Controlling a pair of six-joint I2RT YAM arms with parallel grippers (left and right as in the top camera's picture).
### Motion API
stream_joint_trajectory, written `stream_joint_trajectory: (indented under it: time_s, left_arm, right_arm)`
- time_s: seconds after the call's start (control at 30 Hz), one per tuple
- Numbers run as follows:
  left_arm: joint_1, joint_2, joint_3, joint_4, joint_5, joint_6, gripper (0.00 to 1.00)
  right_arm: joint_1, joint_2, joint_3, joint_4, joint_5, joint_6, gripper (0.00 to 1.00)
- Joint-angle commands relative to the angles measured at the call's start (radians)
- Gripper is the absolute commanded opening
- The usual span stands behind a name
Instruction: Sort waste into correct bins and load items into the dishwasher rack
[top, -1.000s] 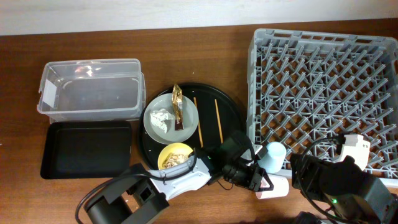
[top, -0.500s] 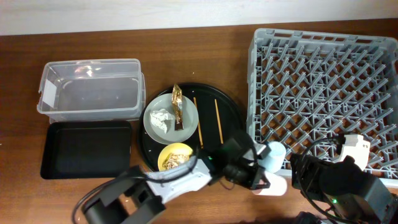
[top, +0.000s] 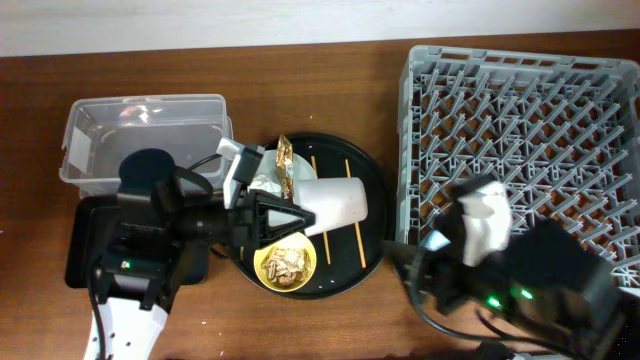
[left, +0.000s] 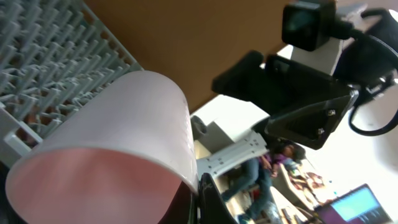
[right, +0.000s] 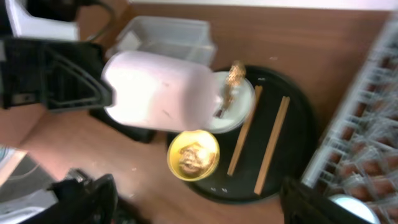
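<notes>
Plate (top: 303, 168) mostly behind pink cup (top: 335, 205), blue cup (top: 438, 242) half under R arm (top: 530, 275), R-wrist view blurry

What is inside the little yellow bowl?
Brown-beige food scraps lie in the yellow bowl. They cover its bottom, so anything beneath them cannot be seen.

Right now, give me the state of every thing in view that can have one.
pink cup: held on its side above the round black tray.
left gripper: shut on the pink cup.
right gripper: open, empty.
yellow bowl: upright, food scraps inside.
clear tub: open, empty.
dishwasher rack: blue cup loaded.
blue cup: in the dishwasher rack, loaded.
chopsticks: flat on the round black tray, apart.
</notes>
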Motion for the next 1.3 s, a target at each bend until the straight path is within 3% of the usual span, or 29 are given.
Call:
stream_joint_trajectory:
  time_s: [0.0,0.1,0.23,0.3,0.37,0.5,0.73,1.0,1.03,1.07,1.13,1.17,1.23,1.27]
  left_arm:
    - [0.04,0.035,-0.001,0.017,0.179,-0.021,0.0]
    - [0.081,0.038,-0.001,0.106,0.179,-0.081,0.0]
    - [0.132,0.044,-0.001,0.229,0.176,-0.169,0.0]
    - [0.142,0.063,-0.001,0.227,0.176,-0.169,0.0]
    - [0.142,0.082,-0.001,0.227,0.177,-0.183,0.0]
    - [0.142,0.094,-0.001,0.236,0.176,-0.191,0.0]
    - [0.142,0.097,-0.001,0.243,0.149,-0.191,0.0]
    - [0.142,0.1,-0.001,0.243,0.142,-0.191,0.0]
    - [0.142,0.1,-0.001,0.243,0.142,-0.191,0.0]
    - [0.141,0.1,-0.001,0.243,0.142,-0.191,0.0]
    - [0.141,0.1,-0.001,0.243,0.142,-0.191,0.0]
    - [0.141,0.1,-0.001,0.243,0.142,-0.191,0.0]
    - [0.141,0.1,-0.001,0.243,0.142,-0.191,0.0]
    - [0.141,0.1,-0.001,0.242,0.143,-0.191,0.0]
  right_arm:
    - [-0.015,0.1,-0.002,0.069,-0.139,-0.154,0.89]
    - [-0.142,0.153,0.021,0.093,-0.246,-0.135,0.92]
    - [-0.47,0.179,0.024,0.127,-0.89,-0.438,0.93]
    - [-0.732,0.222,0.024,0.119,-1.113,-0.439,0.97]
    - [-0.827,0.292,0.022,0.107,-1.371,-0.444,0.96]
    - [-0.715,0.459,0.021,0.023,-1.331,-0.509,0.94]
    - [-0.552,0.54,0.021,0.098,-1.313,-0.522,0.94]
    - [-0.502,0.542,0.021,0.136,-1.318,-0.522,0.63]
    - [-0.502,0.542,0.021,0.14,-1.329,-0.523,0.68]
    - [-0.502,0.542,0.021,0.148,-1.351,-0.537,0.8]
    - [-0.484,0.542,0.021,0.191,-1.385,-0.547,0.82]
    - [-0.473,0.542,0.021,0.196,-1.384,-0.548,0.79]
    - [-0.454,0.542,0.021,0.213,-1.381,-0.547,0.62]
    - [-0.451,0.542,0.021,0.224,-1.38,-0.548,0.6]
